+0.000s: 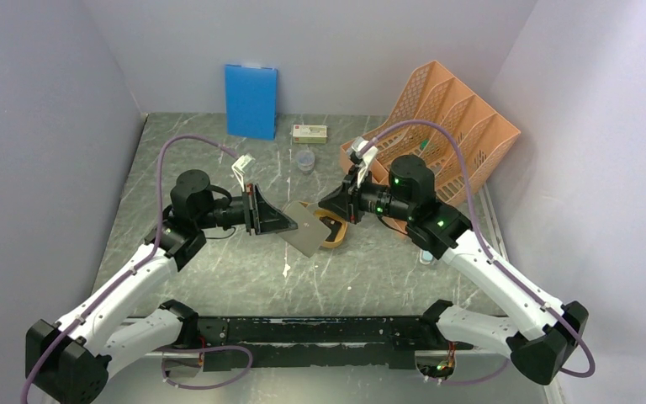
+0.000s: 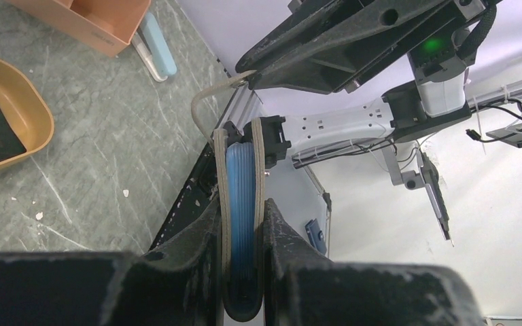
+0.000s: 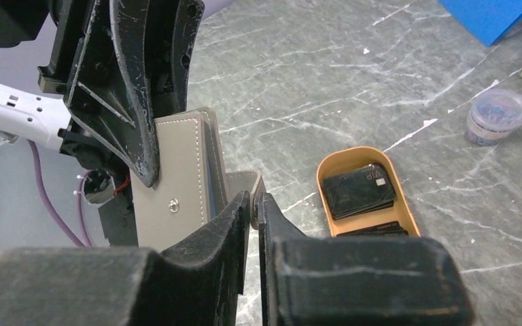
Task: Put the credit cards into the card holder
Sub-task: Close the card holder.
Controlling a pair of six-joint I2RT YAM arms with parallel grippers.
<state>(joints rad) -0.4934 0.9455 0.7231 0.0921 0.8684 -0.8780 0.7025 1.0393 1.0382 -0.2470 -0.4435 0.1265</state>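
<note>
The grey card holder (image 1: 307, 231) hangs above the table between both grippers. My left gripper (image 1: 284, 220) is shut on its body; the left wrist view shows it edge-on with blue ribbed pockets (image 2: 243, 197) between the jaws. My right gripper (image 3: 253, 200) is shut on the holder's flap tab (image 3: 243, 182), beside the grey outer face with the snap stud (image 3: 174, 204). Black credit cards (image 3: 358, 190) lie in the mustard tray (image 3: 326, 170), below and right of the holder. The tray is partly hidden under the holder in the top view (image 1: 336, 242).
An orange file rack (image 1: 450, 122) stands at the back right, close behind my right arm. A blue board (image 1: 251, 101) leans on the back wall. A small box (image 1: 309, 132) and a small lidded jar (image 1: 304, 160) sit behind the tray.
</note>
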